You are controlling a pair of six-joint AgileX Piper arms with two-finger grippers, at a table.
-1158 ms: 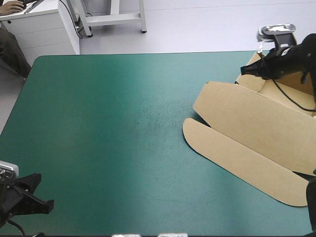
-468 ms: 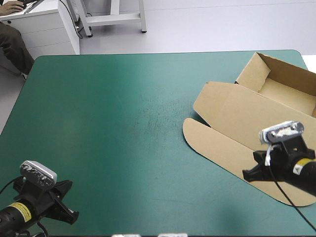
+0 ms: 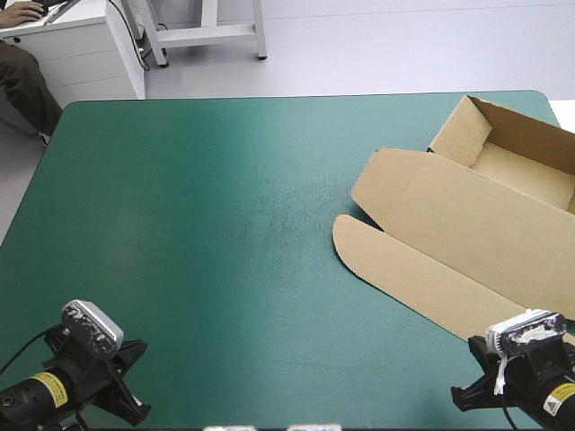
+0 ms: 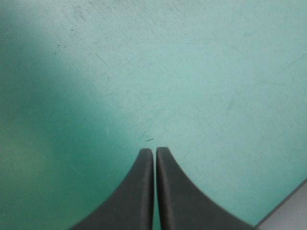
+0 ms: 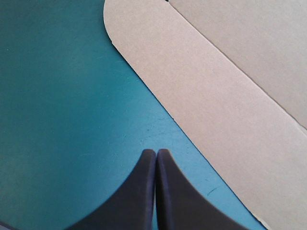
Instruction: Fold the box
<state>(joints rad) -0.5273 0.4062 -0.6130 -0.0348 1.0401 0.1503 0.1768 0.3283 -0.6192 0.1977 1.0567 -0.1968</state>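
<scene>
- High view: brown box [image 3: 449, 215] lies on the right side of the teal-green worktop [image 3: 198, 224], running from the far right corner toward the near right.
- Its tray [image 3: 526, 157] sits at the far right corner, walls raised, open upward.
- The lid panel [image 3: 440, 202] lies flat on the cover, spread from the tray toward the middle of the worktop. The long flap [image 3: 413, 283] with rounded ends lies flat along the lid's near-left side.
- Left end effector [image 3: 126, 382] is over the near left corner of the worktop, well apart from the box.
- Right end effector [image 3: 472, 392] is at the near right edge, near the flap's near end. Contact cannot be judged from this view.
- Left wrist view: the black fingers of the left end effector [image 4: 154, 152] are pressed together in one pointed arch, nothing between them. Only bare worktop [image 4: 192, 72] lies ahead. A worktop edge shows to one side.
- Right wrist view: the right end effector [image 5: 156, 152] has its fingers together, tips meeting, holding nothing. They are over bare worktop [image 5: 57, 96].
- The flap [image 5: 211, 100] lies just ahead and to one side of the tips, apart from them, rounded end farther ahead. The fold line to the lid panel [image 5: 268, 43] is visible beyond it.
</scene>
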